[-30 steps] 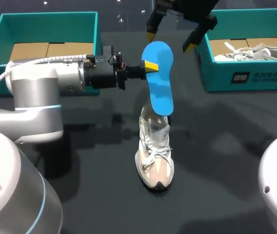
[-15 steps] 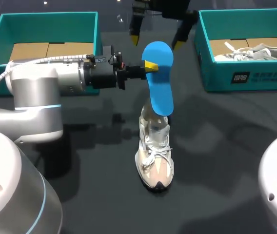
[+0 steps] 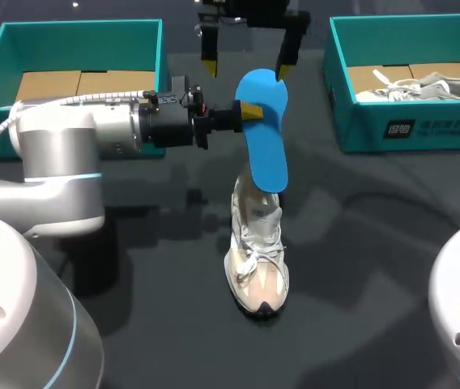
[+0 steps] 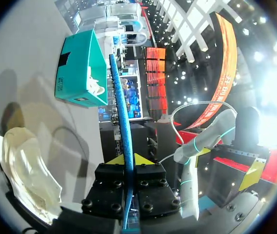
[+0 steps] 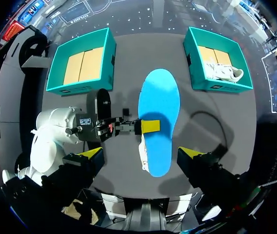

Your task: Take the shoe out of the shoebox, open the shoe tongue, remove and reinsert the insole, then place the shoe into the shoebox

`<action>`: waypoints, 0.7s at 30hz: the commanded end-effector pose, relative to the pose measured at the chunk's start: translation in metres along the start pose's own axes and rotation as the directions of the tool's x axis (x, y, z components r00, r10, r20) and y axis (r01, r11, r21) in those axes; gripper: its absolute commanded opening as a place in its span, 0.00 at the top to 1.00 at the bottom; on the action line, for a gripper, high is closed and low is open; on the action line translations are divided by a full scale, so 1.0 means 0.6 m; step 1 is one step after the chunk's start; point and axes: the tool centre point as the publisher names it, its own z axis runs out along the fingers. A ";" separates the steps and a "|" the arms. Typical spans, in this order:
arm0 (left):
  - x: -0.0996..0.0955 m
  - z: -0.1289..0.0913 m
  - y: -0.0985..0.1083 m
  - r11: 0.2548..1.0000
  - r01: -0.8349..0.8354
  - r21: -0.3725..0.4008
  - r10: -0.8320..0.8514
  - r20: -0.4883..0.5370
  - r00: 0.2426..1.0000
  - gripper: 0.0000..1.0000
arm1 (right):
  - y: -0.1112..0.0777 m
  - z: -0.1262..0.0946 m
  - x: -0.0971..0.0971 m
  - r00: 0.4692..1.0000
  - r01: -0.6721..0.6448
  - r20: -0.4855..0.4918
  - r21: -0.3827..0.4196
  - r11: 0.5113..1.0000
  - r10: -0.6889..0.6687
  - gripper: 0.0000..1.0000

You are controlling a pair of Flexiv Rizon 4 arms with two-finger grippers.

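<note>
With the left tool [image 3: 250,111] clamped on the insole [image 3: 266,146] above the shoe [image 3: 258,259] on the worktop [image 3: 376,243], the released right tool [image 3: 246,66] should probably straddle the insole's upper end squarely before closing.

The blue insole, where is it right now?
Head view, table's middle: the blue insole is clamped in the left gripper, above the shoe, under the open right gripper.

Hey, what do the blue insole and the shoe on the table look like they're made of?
The insole is probably foam: matte blue, thin seen edge-on in the left wrist view, slightly curved. The shoe seems to have a pale mesh fabric upper with white laces, though that's not certain.
</note>
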 end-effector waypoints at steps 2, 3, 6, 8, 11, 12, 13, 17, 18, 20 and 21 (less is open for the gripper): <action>-0.001 0.002 0.001 1.000 0.000 0.002 0.000 0.000 1.000 1.00 | -0.002 0.001 0.003 1.000 -0.010 0.019 -0.003 1.000 0.010 0.00; -0.001 0.002 0.001 1.000 0.000 0.002 0.000 0.000 1.000 1.00 | -0.002 0.002 0.003 1.000 -0.012 0.019 -0.001 1.000 0.012 0.00; -0.001 0.002 0.001 1.000 0.000 0.002 0.000 0.000 1.000 1.00 | -0.002 0.003 0.003 1.000 -0.017 0.019 0.004 1.000 0.017 0.00; -0.001 0.002 0.001 1.000 0.000 0.002 0.000 0.000 1.000 1.00 | -0.002 0.003 0.001 1.000 -0.021 0.018 0.005 1.000 0.021 0.00; -0.001 0.002 0.001 1.000 0.000 0.002 0.000 0.000 1.000 1.00 | -0.001 0.002 -0.002 1.000 -0.024 0.011 0.008 1.000 0.024 0.00; -0.001 0.002 0.001 1.000 0.000 0.002 0.000 0.000 1.000 1.00 | 0.000 0.003 -0.004 1.000 -0.025 0.009 0.011 1.000 0.025 0.00; -0.001 0.002 0.001 1.000 0.000 0.002 0.000 0.000 1.000 1.00 | 0.002 0.004 -0.006 1.000 -0.027 0.001 0.014 1.000 0.027 0.00; -0.001 0.002 0.001 1.000 0.000 0.002 0.000 0.000 1.000 1.00 | 0.004 0.004 -0.020 0.998 -0.046 -0.050 0.010 0.999 0.046 0.00; -0.001 0.002 0.001 1.000 0.000 0.002 0.000 0.000 1.000 1.00 | 0.004 0.003 -0.024 0.996 -0.050 -0.071 0.006 0.999 0.050 0.00; -0.001 0.002 0.001 1.000 0.000 0.002 0.000 0.000 1.000 1.00 | 0.004 0.002 -0.036 0.990 -0.056 -0.131 -0.006 0.998 0.055 0.00; -0.001 0.002 0.001 1.000 0.000 0.002 0.000 0.000 1.000 1.00 | 0.004 0.001 -0.042 0.987 -0.062 -0.149 -0.008 0.998 0.061 0.00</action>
